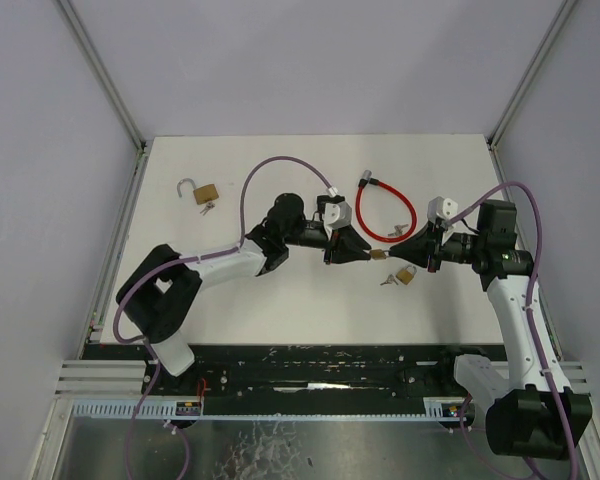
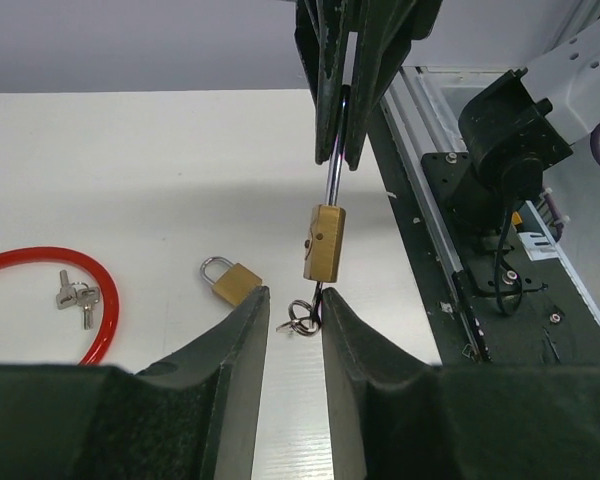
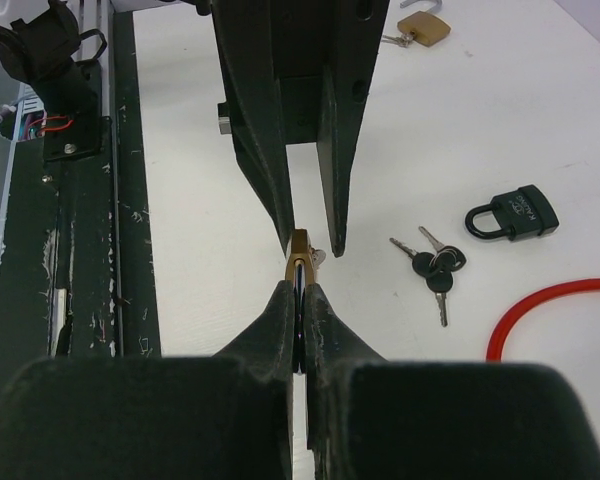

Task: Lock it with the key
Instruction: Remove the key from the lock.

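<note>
The jaws of the right gripper (image 3: 300, 295) pinch the shackle (image 2: 333, 175) of the brass padlock (image 2: 324, 243), held above the bench (image 2: 130, 180). The jaws of the left gripper (image 2: 295, 300) stand narrow around the key (image 2: 317, 297), not touching it: better to center it before squeezing and turning.

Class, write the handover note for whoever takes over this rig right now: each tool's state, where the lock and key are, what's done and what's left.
Right tool: shut on the shackle of the brass padlock, holding it up between the arms.
Left tool: fingers apart, either side of the key bunch hanging under that padlock. No firm grip is visible.
Done: padlock picked up and presented; a key appears to sit in its keyhole.
Left: grip the key and turn it to lock. Whether the shackle is seated cannot be told.
A second brass padlock lies nearby, untouched.
</note>
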Robot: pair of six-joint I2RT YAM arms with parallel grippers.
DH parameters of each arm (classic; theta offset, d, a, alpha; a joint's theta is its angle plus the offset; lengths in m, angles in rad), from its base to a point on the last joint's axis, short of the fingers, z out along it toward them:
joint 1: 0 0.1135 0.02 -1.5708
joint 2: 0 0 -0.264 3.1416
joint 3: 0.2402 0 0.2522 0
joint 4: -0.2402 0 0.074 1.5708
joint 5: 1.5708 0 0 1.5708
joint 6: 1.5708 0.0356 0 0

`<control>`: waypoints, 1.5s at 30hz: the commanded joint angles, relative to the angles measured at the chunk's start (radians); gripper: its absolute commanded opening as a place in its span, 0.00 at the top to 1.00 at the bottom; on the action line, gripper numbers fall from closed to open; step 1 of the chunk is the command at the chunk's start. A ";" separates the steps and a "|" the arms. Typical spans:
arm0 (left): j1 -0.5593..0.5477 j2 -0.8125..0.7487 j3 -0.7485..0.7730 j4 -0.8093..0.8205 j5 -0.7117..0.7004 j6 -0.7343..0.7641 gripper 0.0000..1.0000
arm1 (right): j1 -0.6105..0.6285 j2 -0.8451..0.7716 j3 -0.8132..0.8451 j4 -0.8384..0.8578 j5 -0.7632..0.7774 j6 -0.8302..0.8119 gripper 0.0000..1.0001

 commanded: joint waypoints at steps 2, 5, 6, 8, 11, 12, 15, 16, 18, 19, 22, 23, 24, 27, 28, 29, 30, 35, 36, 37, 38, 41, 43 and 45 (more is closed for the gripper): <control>-0.007 0.022 0.057 -0.070 0.049 0.045 0.73 | 0.007 -0.015 0.025 -0.010 -0.014 -0.020 1.00; -0.011 0.027 0.070 -0.096 0.060 0.065 0.75 | 0.008 -0.007 0.022 -0.009 -0.016 -0.021 1.00; -0.013 0.029 0.072 -0.104 0.065 0.074 0.77 | 0.007 -0.005 0.022 -0.009 -0.016 -0.021 1.00; -0.014 0.030 0.076 -0.118 0.072 0.090 0.83 | 0.007 -0.001 0.020 -0.009 -0.017 -0.022 1.00; -0.017 0.035 0.099 -0.179 0.085 0.128 1.00 | 0.007 -0.001 0.021 -0.009 -0.013 -0.023 1.00; -0.018 0.035 0.103 -0.191 0.082 0.138 1.00 | 0.007 -0.003 0.021 -0.009 -0.008 -0.024 1.00; -0.019 0.012 0.077 -0.185 0.031 0.162 1.00 | 0.007 -0.005 0.023 -0.008 0.024 -0.025 1.00; -0.019 -0.002 0.060 -0.162 0.001 0.162 1.00 | 0.007 -0.006 0.024 -0.006 0.045 -0.024 1.00; -0.024 -0.030 0.005 -0.084 -0.068 0.153 1.00 | 0.008 0.000 0.020 0.006 0.080 -0.007 0.87; -0.025 -0.042 -0.018 -0.044 -0.088 0.145 1.00 | 0.007 0.003 0.015 0.011 0.080 -0.003 0.79; -0.025 -0.052 -0.034 -0.017 -0.104 0.135 1.00 | 0.009 0.006 -0.005 0.038 0.064 0.006 0.60; -0.025 -0.049 -0.030 -0.024 -0.103 0.136 1.00 | 0.009 0.007 -0.011 0.050 0.065 0.015 0.55; -0.026 -0.046 -0.025 -0.032 -0.103 0.136 1.00 | 0.011 0.009 -0.015 0.060 0.071 0.022 0.51; -0.025 -0.044 -0.019 -0.041 -0.106 0.135 1.00 | 0.026 0.017 -0.035 0.092 0.094 0.034 0.35; -0.027 -0.045 -0.019 -0.042 -0.107 0.135 1.00 | 0.037 0.019 -0.043 0.103 0.109 0.035 0.31; -0.027 -0.043 -0.016 -0.045 -0.109 0.136 1.00 | 0.055 0.020 -0.052 0.113 0.128 0.030 0.28; -0.029 -0.041 -0.014 -0.052 -0.109 0.137 1.00 | 0.073 0.018 -0.062 0.119 0.146 0.014 0.24; -0.037 -0.022 0.025 -0.129 -0.106 0.163 1.00 | 0.130 -0.008 -0.120 0.221 0.196 0.000 0.21; -0.039 -0.018 0.034 -0.143 -0.104 0.166 1.00 | 0.142 -0.013 -0.128 0.237 0.201 -0.008 0.23; -0.040 -0.013 0.037 -0.150 -0.100 0.169 1.00 | 0.154 -0.017 -0.137 0.256 0.211 -0.009 0.24; -0.042 -0.008 0.048 -0.164 -0.094 0.174 1.00 | 0.165 -0.021 -0.146 0.283 0.229 0.000 0.25; -0.045 0.001 0.065 -0.198 -0.084 0.186 1.00 | 0.189 -0.017 -0.157 0.336 0.269 0.017 0.33; -0.048 0.008 0.075 -0.216 -0.081 0.191 1.00 | 0.200 -0.007 -0.155 0.346 0.271 0.023 0.39; -0.050 0.015 0.088 -0.238 -0.077 0.198 1.00 | 0.209 -0.005 -0.153 0.348 0.265 0.027 0.47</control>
